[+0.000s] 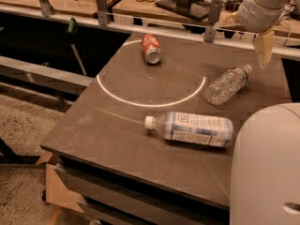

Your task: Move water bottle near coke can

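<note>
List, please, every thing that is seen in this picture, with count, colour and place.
coke can: one, red-orange, lying at table's far side
water bottle: one, clear, white cap, lying at right
labelled bottle: one, clear, blue-and-white label, lying near front
white arc: one, white, on tabletop between can and bottles
table: one, dark grey, centre
arm: one, white, top right
pincer: one, beige, top right, near water bottle's cap
robot body: one, white, bottom right

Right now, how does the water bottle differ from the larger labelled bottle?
The water bottle is smaller and crinkled; the larger bottle wears a wide blue-and-white label. The water bottle's cap points far-right, the larger bottle's left. Both lie on their sides on the table. The gripper hangs near the water bottle's cap.
</note>
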Controlling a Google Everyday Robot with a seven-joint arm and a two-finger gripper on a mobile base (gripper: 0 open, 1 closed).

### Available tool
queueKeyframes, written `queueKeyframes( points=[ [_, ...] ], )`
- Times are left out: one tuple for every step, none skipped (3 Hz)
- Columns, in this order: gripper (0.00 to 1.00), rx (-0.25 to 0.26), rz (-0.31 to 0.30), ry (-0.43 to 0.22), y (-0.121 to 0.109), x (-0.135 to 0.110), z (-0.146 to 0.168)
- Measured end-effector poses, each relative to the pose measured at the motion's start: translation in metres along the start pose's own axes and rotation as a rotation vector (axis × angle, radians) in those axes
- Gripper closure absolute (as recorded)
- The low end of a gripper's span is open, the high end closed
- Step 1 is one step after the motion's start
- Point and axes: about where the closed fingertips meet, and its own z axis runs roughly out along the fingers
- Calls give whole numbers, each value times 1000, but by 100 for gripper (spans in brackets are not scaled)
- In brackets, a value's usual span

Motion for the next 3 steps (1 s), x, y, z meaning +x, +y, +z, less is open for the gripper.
queueKeyframes(
  points=[
    [0, 22, -2, 10, -8, 3, 4],
    [0, -22, -26, -32, 2, -11, 8],
    [0, -66, -32, -92, 22, -26, 12]
  ],
)
